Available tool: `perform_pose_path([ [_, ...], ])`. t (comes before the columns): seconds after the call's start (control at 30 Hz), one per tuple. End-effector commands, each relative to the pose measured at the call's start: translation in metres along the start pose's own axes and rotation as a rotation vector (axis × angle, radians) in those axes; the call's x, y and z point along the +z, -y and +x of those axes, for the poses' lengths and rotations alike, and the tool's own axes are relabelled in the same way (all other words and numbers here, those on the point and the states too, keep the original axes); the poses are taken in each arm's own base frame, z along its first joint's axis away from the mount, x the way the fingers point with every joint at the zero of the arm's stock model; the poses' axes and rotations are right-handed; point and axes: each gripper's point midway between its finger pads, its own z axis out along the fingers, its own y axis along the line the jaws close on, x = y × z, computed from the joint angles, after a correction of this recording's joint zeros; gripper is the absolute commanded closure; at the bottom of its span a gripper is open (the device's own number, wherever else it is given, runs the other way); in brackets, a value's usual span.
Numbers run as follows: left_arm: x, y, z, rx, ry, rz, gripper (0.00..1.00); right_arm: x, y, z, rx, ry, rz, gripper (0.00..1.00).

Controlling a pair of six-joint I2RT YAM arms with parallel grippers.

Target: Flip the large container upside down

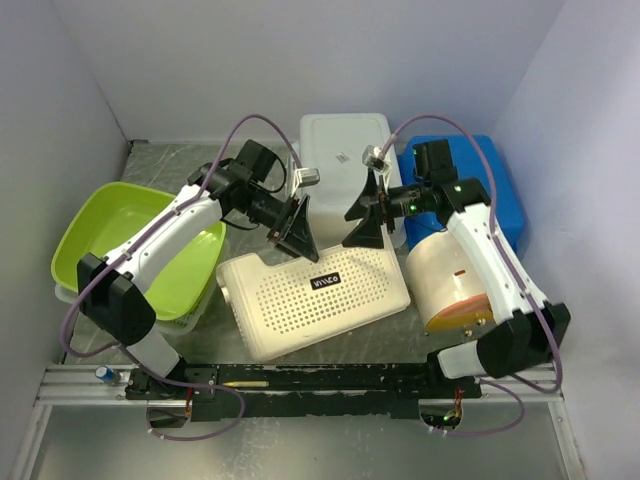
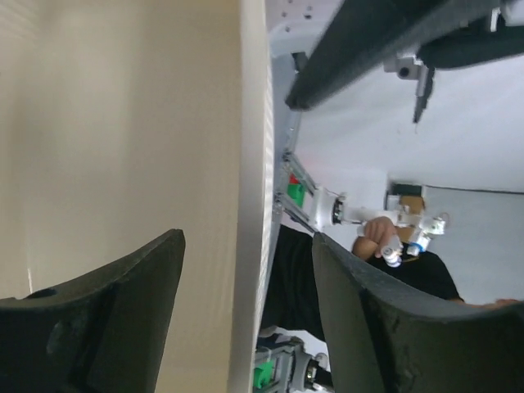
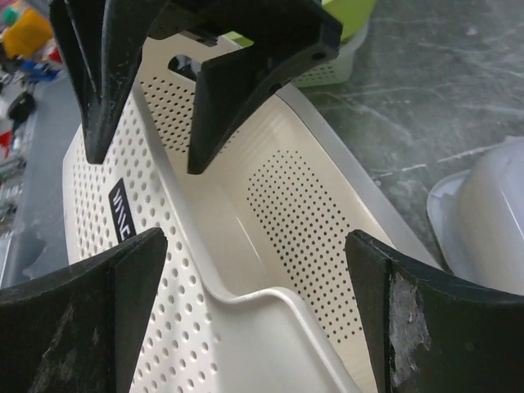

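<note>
The large container (image 1: 315,300) is a cream perforated basket lying on its side at the table's middle, its black side sticker (image 1: 322,281) showing. My left gripper (image 1: 291,232) hovers over its far left edge, open. In the left wrist view the basket's wall (image 2: 123,147) fills the left side and its edge (image 2: 255,164) runs between the spread jaws of the gripper (image 2: 247,237), untouched. My right gripper (image 1: 368,224) hovers over the far right edge, open. In the right wrist view this gripper (image 3: 254,237) spans the basket's open rim at a corner (image 3: 237,278), with the left gripper's fingers (image 3: 221,106) above.
A lime green tub (image 1: 140,240) sits in a white mesh basket (image 1: 185,318) at the left. A white tub (image 1: 345,145) stands at the back, a blue tub (image 1: 495,180) at the back right. A pale round tub (image 1: 450,285) lies under the right arm.
</note>
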Motion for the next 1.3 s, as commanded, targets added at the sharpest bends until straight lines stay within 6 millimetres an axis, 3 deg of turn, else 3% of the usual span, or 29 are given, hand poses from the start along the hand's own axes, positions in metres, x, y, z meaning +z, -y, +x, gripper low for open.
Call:
perform_pose_path([
  [0.0,-0.013,-0.015,-0.029,0.029,0.087,-0.166,0.24,-0.015,0.011,-0.028,-0.019,0.079,0.232,0.08],
  [0.23,-0.063,-0.035,-0.084,0.004,0.321,-0.34,0.21,-0.021,0.026,-0.019,0.078,0.039,0.344,0.07],
  [0.3,-0.081,-0.03,-0.099,0.011,0.411,-0.358,0.2,-0.021,0.03,-0.016,0.094,0.023,0.352,0.07],
  [0.4,-0.108,-0.015,-0.12,0.042,0.532,-0.402,0.1,-0.02,0.035,-0.018,0.1,0.027,0.365,0.07],
  [0.5,-0.14,-0.005,-0.128,0.066,0.632,-0.512,0.08,-0.017,0.034,-0.027,0.089,0.056,0.354,0.06],
  [0.57,-0.16,-0.004,-0.124,0.023,0.678,-0.494,0.07,-0.012,0.031,-0.032,0.087,0.063,0.344,0.06],
  [0.67,-0.19,-0.026,-0.111,-0.098,0.744,-0.499,0.07,0.005,0.021,-0.037,0.047,0.072,0.303,0.04],
  [0.83,-0.211,-0.067,-0.084,-0.22,0.787,-0.71,0.07,0.054,0.009,-0.039,-0.005,-0.015,0.183,0.04],
  [0.97,-0.22,-0.06,-0.068,-0.209,0.871,-0.77,0.07,0.084,0.008,-0.02,0.06,-0.113,0.122,0.14],
  [1.27,-0.203,-0.044,-0.036,-0.075,0.84,-0.722,0.08,0.087,-0.001,0.004,0.098,-0.119,0.076,0.33],
])
